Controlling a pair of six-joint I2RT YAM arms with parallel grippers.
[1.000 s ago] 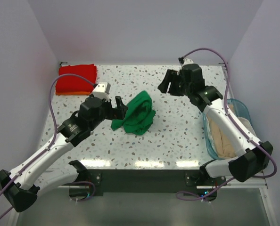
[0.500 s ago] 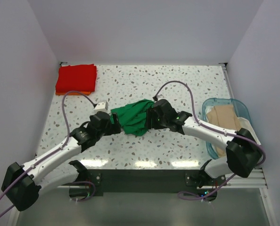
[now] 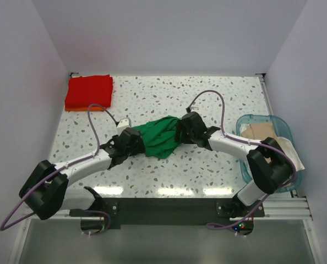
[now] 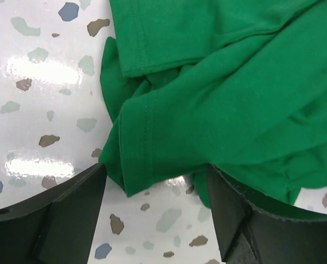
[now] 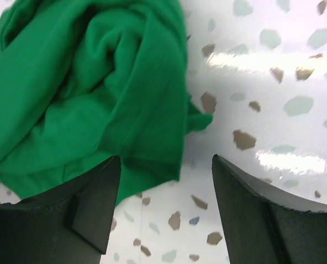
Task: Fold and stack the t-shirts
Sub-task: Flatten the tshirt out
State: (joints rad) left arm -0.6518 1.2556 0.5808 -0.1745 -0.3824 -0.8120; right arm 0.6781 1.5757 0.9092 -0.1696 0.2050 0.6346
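Observation:
A crumpled bright green t-shirt (image 3: 159, 136) lies in the middle of the speckled table. My left gripper (image 3: 135, 141) is at its left edge, open, with a hemmed fold (image 4: 144, 148) lying between the jaws. My right gripper (image 3: 184, 130) is at its right edge, open, with the cloth's edge (image 5: 152, 159) between the jaws. A folded red t-shirt (image 3: 88, 91) lies on an orange one (image 3: 80, 108) at the back left corner. Beige t-shirts (image 3: 261, 131) lie in the blue basket (image 3: 241, 122) at the right.
White walls close the table at the back and both sides. The basket stands at the right edge beside my right arm. Bare speckled tabletop (image 3: 207, 93) lies behind the green shirt.
Both grippers came down onto the table at the two ends of the green shirt. The shirt was pulled out sideways between them and has settled a little lower.

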